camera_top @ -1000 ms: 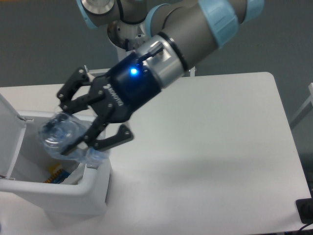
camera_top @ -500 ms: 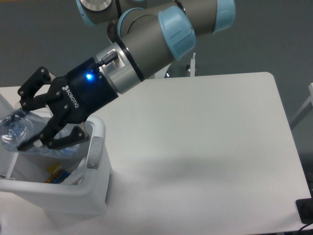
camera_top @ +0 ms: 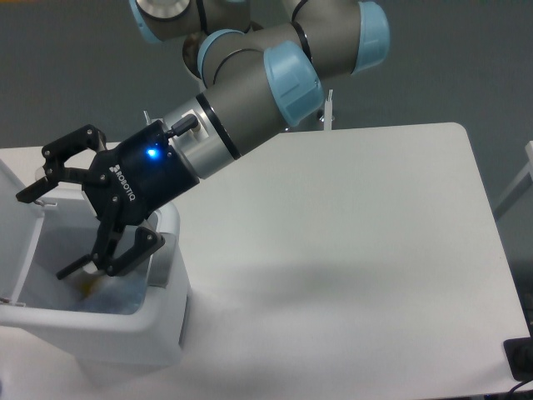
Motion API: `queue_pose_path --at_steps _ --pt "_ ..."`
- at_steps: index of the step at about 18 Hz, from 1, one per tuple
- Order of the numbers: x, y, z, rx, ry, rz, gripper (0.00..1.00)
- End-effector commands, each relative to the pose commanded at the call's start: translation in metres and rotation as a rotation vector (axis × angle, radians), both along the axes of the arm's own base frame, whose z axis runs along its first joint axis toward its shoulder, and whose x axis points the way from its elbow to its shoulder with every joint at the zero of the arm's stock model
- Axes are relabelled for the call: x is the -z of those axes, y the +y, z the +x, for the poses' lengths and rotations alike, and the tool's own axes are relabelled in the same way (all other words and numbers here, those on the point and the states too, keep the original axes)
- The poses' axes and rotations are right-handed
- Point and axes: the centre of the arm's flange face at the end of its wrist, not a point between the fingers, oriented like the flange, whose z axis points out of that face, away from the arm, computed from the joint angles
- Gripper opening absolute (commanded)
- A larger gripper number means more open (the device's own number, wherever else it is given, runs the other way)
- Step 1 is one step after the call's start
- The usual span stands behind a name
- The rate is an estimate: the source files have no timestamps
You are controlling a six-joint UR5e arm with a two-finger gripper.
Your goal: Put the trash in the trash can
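Observation:
My gripper (camera_top: pixel 52 230) hangs over the open mouth of the white trash can (camera_top: pixel 163 279) at the table's left front corner. Its black fingers (camera_top: pixel 82 263) are spread wide with nothing between them. The can's hinged lid (camera_top: pixel 18 235) stands open at the left. Inside the can I make out a blurred pale bluish mass of clear plastic trash (camera_top: pixel 104 292) lying low under the fingers; its shape is too blurred to tell apart. No trash lies on the table.
The white table (camera_top: pixel 350 233) stretches to the right of the can. A thin white post (camera_top: pixel 329 107) stands behind the arm at the table's back edge. A small black object (camera_top: pixel 520 358) sits off the front right corner.
The gripper carried the clear bottle leftward over the can, then opened. The bottle has left the fingers and dropped into the can.

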Motion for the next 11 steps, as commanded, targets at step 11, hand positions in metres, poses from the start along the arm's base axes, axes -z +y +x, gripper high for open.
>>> queue_pose_path --at_steps 11 --pt "0.059 -0.094 -0.167 -0.26 -0.016 -0.03 1.0"
